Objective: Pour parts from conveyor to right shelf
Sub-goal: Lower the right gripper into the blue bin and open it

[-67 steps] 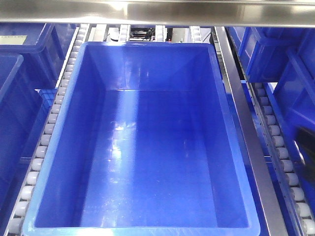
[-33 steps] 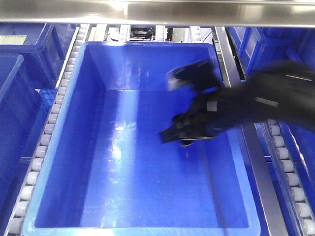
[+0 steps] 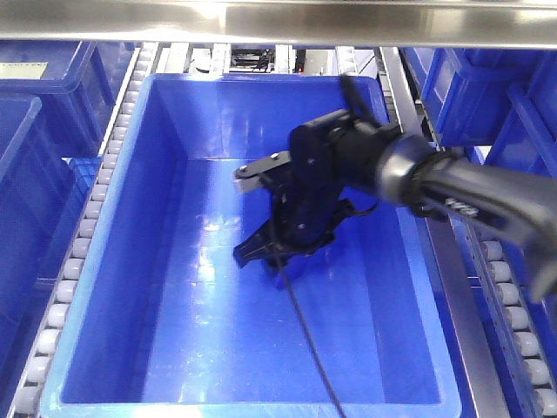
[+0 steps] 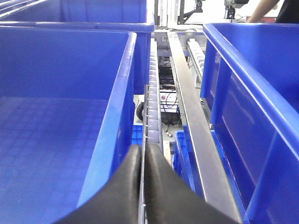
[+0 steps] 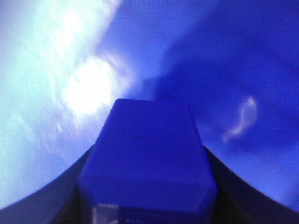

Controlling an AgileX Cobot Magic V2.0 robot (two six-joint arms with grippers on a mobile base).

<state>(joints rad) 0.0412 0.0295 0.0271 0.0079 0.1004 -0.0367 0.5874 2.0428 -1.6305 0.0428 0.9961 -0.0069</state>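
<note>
My right gripper (image 3: pixel 258 250) reaches from the right into a large blue bin (image 3: pixel 144 261) and points down at its floor, near the bin's middle. In the right wrist view a small bright-blue part (image 5: pixel 147 140) fills the space between the dark fingers; my right gripper (image 5: pixel 145 189) is shut on it, just above the glossy bin floor. In the front view the gripper hides the part. The bin rests on the right shelf's white rollers (image 3: pixel 87 218). My left gripper (image 4: pixel 142 156) is shut with nothing in it, over a roller rail (image 4: pixel 153 93) between two bins.
A steel rail (image 3: pixel 435 235) runs along the bin's right side, and a steel beam (image 3: pixel 278 22) crosses overhead. More blue bins (image 3: pixel 35 78) stand left and right (image 3: pixel 487 96). A black cable (image 3: pixel 305 340) trails from the gripper across the bin floor.
The right arm came into the empty bin from the right, then moved further left and turned downward toward the floor.
</note>
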